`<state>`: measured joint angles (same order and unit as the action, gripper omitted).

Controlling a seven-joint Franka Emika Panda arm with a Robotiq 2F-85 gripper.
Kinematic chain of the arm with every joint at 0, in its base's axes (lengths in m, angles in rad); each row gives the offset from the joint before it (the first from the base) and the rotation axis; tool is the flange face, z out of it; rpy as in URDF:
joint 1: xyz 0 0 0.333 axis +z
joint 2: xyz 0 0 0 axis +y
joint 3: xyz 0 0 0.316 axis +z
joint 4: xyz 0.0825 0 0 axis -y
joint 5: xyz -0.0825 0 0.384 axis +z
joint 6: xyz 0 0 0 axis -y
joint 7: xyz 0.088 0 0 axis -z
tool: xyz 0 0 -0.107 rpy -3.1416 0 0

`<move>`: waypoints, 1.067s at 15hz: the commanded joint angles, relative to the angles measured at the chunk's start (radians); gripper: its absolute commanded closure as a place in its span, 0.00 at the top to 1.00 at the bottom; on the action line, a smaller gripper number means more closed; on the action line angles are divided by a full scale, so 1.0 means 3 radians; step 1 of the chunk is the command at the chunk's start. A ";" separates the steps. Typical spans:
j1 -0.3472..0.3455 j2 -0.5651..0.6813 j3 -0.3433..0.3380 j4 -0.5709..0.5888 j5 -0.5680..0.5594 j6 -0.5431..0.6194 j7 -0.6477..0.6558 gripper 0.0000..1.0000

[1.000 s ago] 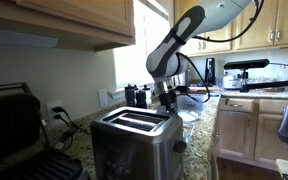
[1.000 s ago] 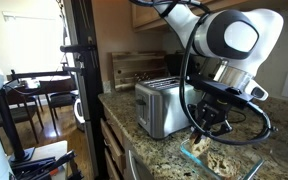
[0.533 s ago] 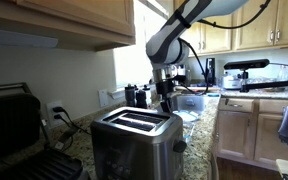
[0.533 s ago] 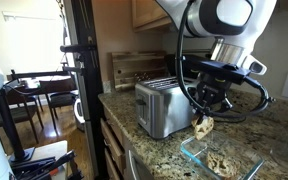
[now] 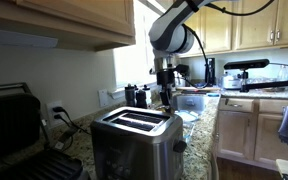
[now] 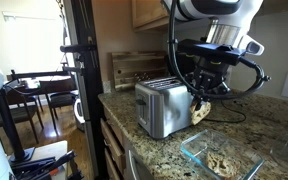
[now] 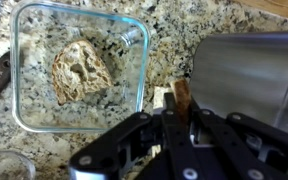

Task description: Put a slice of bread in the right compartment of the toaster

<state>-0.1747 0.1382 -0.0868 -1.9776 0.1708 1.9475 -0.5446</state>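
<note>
Bread first: the slice of bread (image 6: 200, 111) is light, soft and crumbly by the look of it. It likely bends or tears under a hard squeeze, so a gentle pinch across its flat faces near the upper edge suits it, leaving the lower part free to enter a slot edge-on.

In an exterior view the toaster (image 5: 134, 140) stands in front with its two long slots plain on the silver top, a black contact grill (image 5: 14, 120) to its side. The gripper (image 5: 166, 97) hangs beyond it, above the counter and not over either slot. From here I cannot tell what the fingers carry.

In an exterior view from the side, the gripper (image 6: 202, 98) is closed on the slice, which dangles golden-brown beneath it in the air, just beside the toaster (image 6: 162, 108) and below its top. A glass container (image 6: 189, 150) with more bread lies on the granite nearby. The slots are not readable here.

The wrist view alone shows the grip: the gripper (image 7: 180, 108) is narrow, the slice (image 7: 182, 92) pinched upright between its fingers. The container (image 7: 139, 60) lies beneath with another piece inside, and the toaster (image 7: 249, 65) is close by.
</note>
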 commanded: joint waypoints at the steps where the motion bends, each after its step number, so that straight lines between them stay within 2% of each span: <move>1: -0.0002 -0.0324 -0.0009 -0.0281 0.0114 0.0117 -0.0108 0.06; 10: 0.0089 -0.0873 -0.0054 -0.0590 0.0193 0.0101 -0.0158 0.06; 16: 0.0155 -0.1077 -0.0091 -0.0644 0.0192 0.0102 -0.0150 0.07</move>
<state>-0.1538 -0.1162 -0.0901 -2.1156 0.2074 1.9534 -0.5727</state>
